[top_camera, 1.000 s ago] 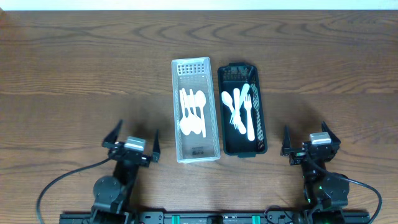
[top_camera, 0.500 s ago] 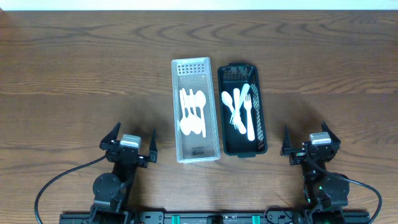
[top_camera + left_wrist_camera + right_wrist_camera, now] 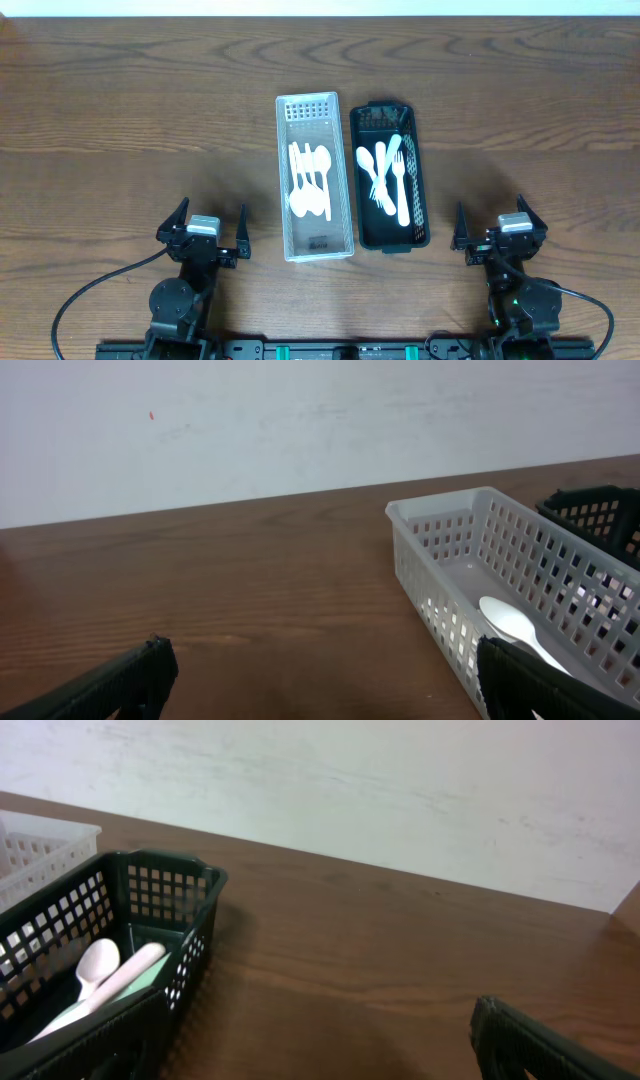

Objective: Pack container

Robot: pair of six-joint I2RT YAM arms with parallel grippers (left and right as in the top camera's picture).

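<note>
Your white perforated plastic basket (image 3: 314, 178) sits mid-table holding white plastic spoons (image 3: 311, 180), close to the black mesh basket (image 3: 390, 174) of white utensils (image 3: 386, 177) on its right. Both the left gripper (image 3: 203, 232) and right gripper (image 3: 499, 227) rest near you, fingers spread and empty, so packing looks either finished or not begun; any next move calls for reaching far toward the baskets.

The left hand (image 3: 203, 232) stays by the near desk (image 3: 120, 120) edge, left of the white basket (image 3: 314, 176), fingers spread.

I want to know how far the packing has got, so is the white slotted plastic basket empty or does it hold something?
Not empty. The white slotted plastic basket holds several white plastic spoons.
</note>
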